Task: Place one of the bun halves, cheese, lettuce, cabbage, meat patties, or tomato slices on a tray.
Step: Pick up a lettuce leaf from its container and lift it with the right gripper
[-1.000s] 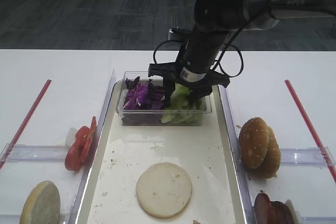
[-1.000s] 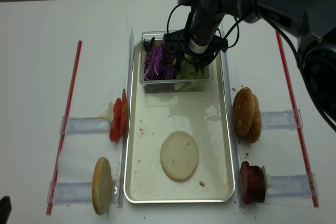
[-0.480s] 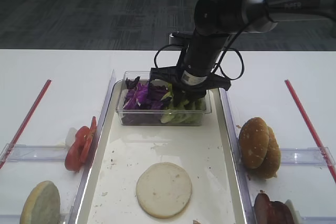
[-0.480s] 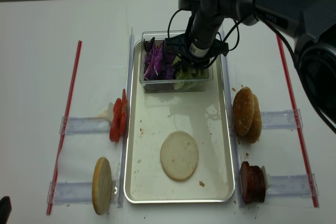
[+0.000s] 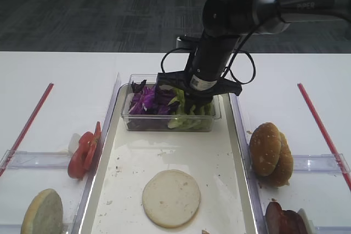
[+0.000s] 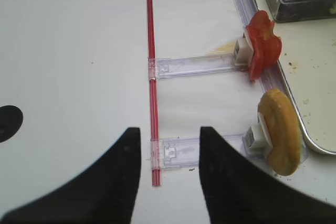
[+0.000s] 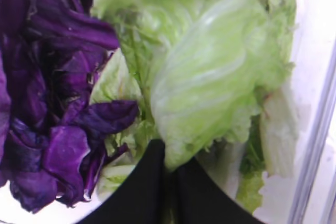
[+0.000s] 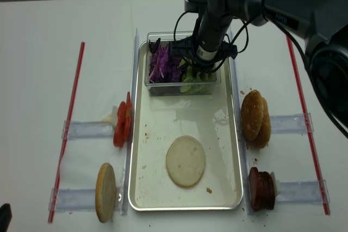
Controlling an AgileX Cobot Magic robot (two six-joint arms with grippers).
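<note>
Down in the clear plastic tub (image 5: 167,119) at the far end of the tray (image 5: 227,157), the right claw (image 7: 168,182) is pinched tight on the lettuce (image 7: 210,72), its black tips meeting at the leaf's lower edge. That's the pick, and the grab looks made! Beside it in the same tub, the cabbage (image 7: 58,98) sits touching the green: dark violet, curly, shredded, against a pale crinkled leaf with whitish ribs. The next move, I'd say, calls for a straight lift clear of the tub wall, then a carry toward the open tray floor, watching that no purple shreds come along and that the thin leaf doesn't tear.

Out on the tray, one bun half (image 5: 171,198) lies cut face up, flat and off-white, among crumbs. On the worktop, tomato slices (image 5: 83,150) stand glossy red left of the tray; sesame buns (image 5: 270,153) and brown patties (image 5: 285,218) wait to its right. The left claw (image 6: 170,174) hovers with a narrow gap between its tips over bare worktop, holding nothing.
</note>
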